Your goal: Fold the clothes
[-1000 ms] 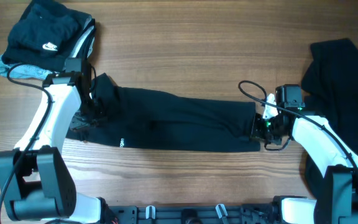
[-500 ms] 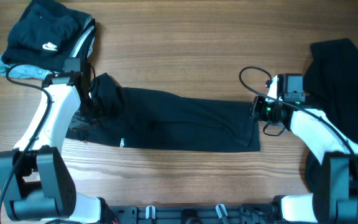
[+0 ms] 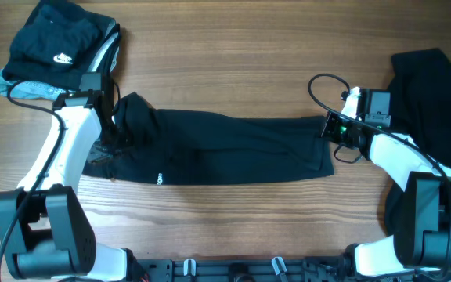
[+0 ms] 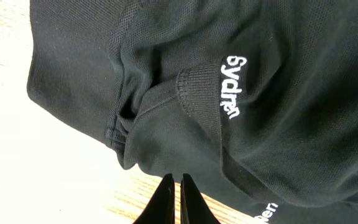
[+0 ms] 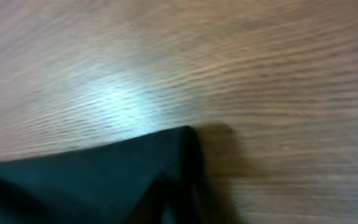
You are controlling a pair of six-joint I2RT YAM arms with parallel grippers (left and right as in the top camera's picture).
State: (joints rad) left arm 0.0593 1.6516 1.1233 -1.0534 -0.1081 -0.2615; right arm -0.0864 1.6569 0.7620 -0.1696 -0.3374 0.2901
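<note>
By my judgement the job is partly done. In the upper left of the overhead view a folded stack [image 3: 57, 39] sits on the counter [image 3: 233, 55]: a black top with a white swoosh [image 3: 63, 57] lies over a grey-blue piece [image 3: 23, 90], and both look tidy enough to count as finished. The piece in hand is the long black garment [image 3: 233, 149], stretched in a band across the middle of the frame. It lies flat and narrow, which suggests its sides are already turned in lengthwise, but it is not yet folded end to end. My left jaws are closed tight at the garment's left end, where the cloth bunches. In the left wrist view their tips meet at the bottom middle of the frame, right at a hem, with white lettering [image 4: 232, 87] on a ribbed cuff above them. I cannot tell whether a thin layer of cloth is pinched between them. My right jaws are at the band's upper right corner. The right wrist view is blurred and shows only a dark corner of the cloth on bare wood, so I cannot tell how wide they stand or whether they hold anything. At the right edge of the overhead view a loose black heap [image 3: 433, 86] lies unfolded. What is left, I reckon, is the crosswise folds on this garment, its place on the stack, and then the heap.
</note>
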